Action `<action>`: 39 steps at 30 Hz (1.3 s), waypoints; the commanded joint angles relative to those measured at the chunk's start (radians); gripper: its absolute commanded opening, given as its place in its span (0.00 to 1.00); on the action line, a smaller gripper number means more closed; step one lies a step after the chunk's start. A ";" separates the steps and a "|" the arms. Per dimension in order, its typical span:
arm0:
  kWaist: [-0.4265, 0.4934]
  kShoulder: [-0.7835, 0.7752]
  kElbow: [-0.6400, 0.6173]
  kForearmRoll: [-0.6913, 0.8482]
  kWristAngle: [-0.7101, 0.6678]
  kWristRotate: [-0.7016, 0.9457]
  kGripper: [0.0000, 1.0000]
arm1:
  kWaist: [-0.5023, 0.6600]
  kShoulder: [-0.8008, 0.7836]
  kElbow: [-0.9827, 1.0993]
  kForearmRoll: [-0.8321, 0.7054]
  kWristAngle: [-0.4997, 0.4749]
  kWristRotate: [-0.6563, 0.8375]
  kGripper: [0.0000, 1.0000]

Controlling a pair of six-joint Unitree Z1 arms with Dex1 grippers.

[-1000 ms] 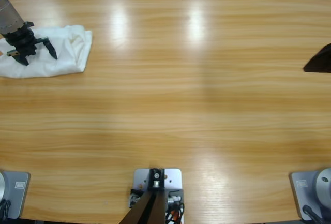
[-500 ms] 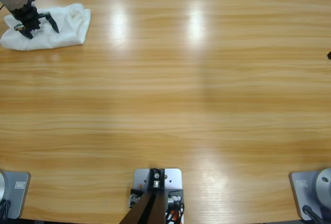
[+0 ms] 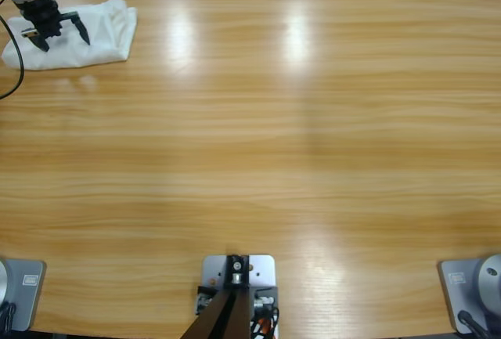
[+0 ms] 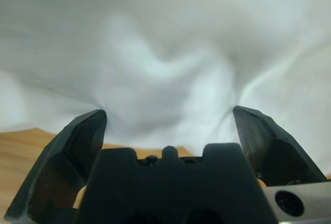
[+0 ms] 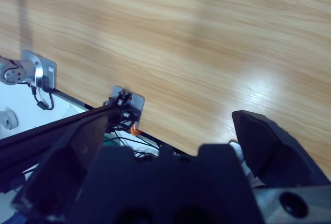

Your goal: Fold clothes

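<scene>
The clothes, a white T-shirt (image 3: 86,35) folded into a small bundle, lie at the table's far left corner. My left gripper (image 3: 61,32) hangs over the bundle with its jaws spread wide and nothing held. In the left wrist view the rumpled white T-shirt (image 4: 170,63) fills the picture, and the left gripper (image 4: 169,118) stands open just above the cloth. My right gripper (image 5: 170,125) is open in the right wrist view, high over bare wooden table (image 5: 217,38). The right arm does not appear in the high view.
The long wooden table (image 3: 266,135) stretches right of the bundle. The table's back edge runs close behind the shirt. A thin black cable (image 3: 14,73) hangs by the left edge.
The shirt bundle has slid toward the table's back left corner with the left gripper over it. The dark shape at the right edge has left the high view.
</scene>
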 commanded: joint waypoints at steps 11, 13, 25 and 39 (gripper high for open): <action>-0.302 -0.911 0.960 -0.366 -0.162 0.088 0.96 | -0.012 -0.075 0.221 -0.155 0.151 -0.099 1.00; -0.404 -0.996 0.971 -0.366 -0.162 0.083 0.98 | -0.012 -0.043 0.208 -0.167 0.161 -0.134 1.00; -0.676 -1.303 1.097 -0.380 -0.184 -0.017 0.97 | 0.014 -0.111 0.434 -0.657 0.491 -0.177 0.99; -0.790 -1.199 1.395 -0.613 -0.143 0.004 0.97 | 0.190 0.303 0.644 -0.855 0.159 -0.126 0.98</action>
